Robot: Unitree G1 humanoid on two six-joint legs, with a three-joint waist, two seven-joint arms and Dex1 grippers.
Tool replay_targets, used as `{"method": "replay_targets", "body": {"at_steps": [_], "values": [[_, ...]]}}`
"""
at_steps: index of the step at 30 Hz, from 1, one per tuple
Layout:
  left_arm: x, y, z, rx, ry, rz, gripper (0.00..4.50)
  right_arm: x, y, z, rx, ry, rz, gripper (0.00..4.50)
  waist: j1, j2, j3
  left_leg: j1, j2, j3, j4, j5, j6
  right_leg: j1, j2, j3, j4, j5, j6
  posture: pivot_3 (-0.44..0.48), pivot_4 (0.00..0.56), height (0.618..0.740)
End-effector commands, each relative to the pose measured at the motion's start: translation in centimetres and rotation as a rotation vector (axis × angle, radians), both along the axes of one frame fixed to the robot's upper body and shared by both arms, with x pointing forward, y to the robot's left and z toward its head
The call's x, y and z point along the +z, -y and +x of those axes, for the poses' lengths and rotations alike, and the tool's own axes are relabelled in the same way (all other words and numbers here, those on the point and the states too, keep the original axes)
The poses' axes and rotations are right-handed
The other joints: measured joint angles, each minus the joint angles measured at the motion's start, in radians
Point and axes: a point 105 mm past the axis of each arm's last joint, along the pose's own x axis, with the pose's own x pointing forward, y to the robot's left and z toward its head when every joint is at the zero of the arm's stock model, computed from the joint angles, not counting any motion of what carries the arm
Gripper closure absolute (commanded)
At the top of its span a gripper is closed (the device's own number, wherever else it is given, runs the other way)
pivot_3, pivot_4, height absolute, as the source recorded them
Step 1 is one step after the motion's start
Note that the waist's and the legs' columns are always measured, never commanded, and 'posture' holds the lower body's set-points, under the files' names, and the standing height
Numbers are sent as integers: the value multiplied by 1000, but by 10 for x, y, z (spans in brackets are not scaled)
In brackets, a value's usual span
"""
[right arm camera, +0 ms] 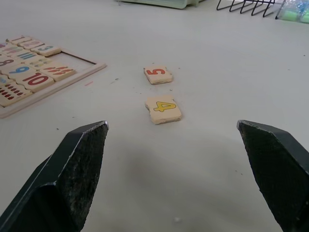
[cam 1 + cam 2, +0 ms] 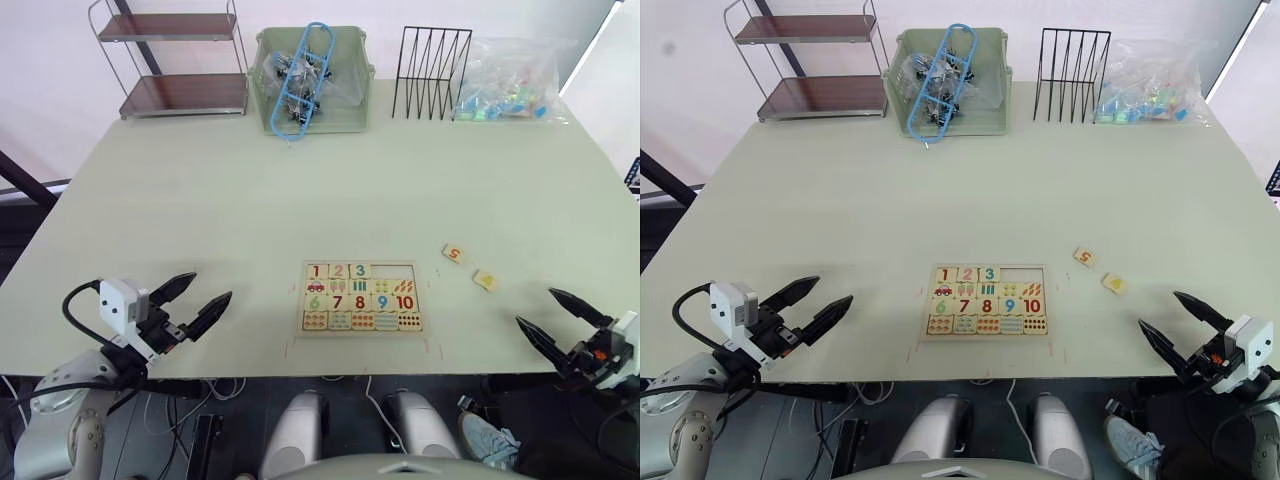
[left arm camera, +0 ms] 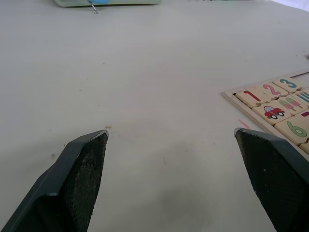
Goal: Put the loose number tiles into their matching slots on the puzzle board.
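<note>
Right tool (image 1: 171, 169) spread, empty; tile 4 (image 1: 163, 109) just ahead, tile 5 (image 1: 158, 74) beyond; left tool (image 2: 193, 305) spread, empty.

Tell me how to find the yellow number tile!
Find the wooden puzzle board near the front edge of the table. Two loose tiles lie on the table to its right. The 4 tile is the one nearer the right gripper, with a yellow digit; the 5 tile beside it is red.

A pale green table (image 2: 200, 200) is carrying a puzzle board (image 2: 361, 297) near its front edge, with 2 loose tiles, 5 (image 2: 453, 253) and 4 (image 2: 486, 280), lying beside it. A shelf (image 2: 180, 60), bin (image 2: 312, 80), wire rack (image 2: 432, 60) and bag (image 2: 515, 80) are sitting along the far edge.
</note>
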Motion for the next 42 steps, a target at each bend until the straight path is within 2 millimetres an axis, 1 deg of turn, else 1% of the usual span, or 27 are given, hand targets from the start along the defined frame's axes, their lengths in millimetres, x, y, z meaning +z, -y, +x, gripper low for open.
{"method": "replay_targets", "body": {"at_steps": [1, 10, 15, 21, 29, 32, 36, 42], "values": [[9, -2, 0, -3, 43, 23, 60, 9, -3, 2, 14, 52, -19, 0, 0, 0, 0, 0, 0, 0, 0, 0, 0, 0, 0, 0, 0, 0, 0, 0, 150, 739], [6, 0, -3, -16, 49, 37, 60, 6, -4, 6, 34, 47, -19, 0, 0, 0, 0, 0, 0, 0, 0, 0, 0, 0, 0, 0, 0, 0, 0, 0, 150, 739], [3, 0, -2, -23, 47, 39, 60, 4, -7, 5, 48, 42, -19, 0, 0, 0, 0, 0, 0, 0, 0, 0, 0, 0, 0, 0, 0, 0, 0, 0, 150, 739], [6, -1, 1, -23, 61, 37, 60, 4, -10, 6, 50, 45, -17, 0, 0, 0, 0, 0, 0, 0, 0, 0, 0, 0, 0, 0, 0, 0, 0, 0, 150, 739], [6, -2, 4, -37, 70, 38, 60, 9, -13, 10, 53, 61, -21, 0, 0, 0, 0, 0, 0, 0, 0, 0, 0, 0, 0, 0, 0, 0, 0, 0, 150, 739], [6, -5, 7, -41, 69, 45, 60, 14, -19, 14, 64, 76, -20, 0, 0, 0, 0, 0, 0, 0, 0, 0, 0, 0, 0, 0, 0, 0, 0, 0, 150, 739], [9, -6, 12, -82, 80, 69, 60, 20, -24, 21, 78, 88, -18, 0, 0, 0, 0, 0, 0, 0, 0, 0, 0, 0, 1, 0, 0, 0, 0, 0, 150, 739], [17, -5, 23, -178, 81, 116, 60, 28, -23, 31, 67, 77, -15, 0, 0, 0, 0, -1, 0, 0, 0, 0, 0, -1, 2, -1, 0, 0, 1, 0, 150, 739]]}}
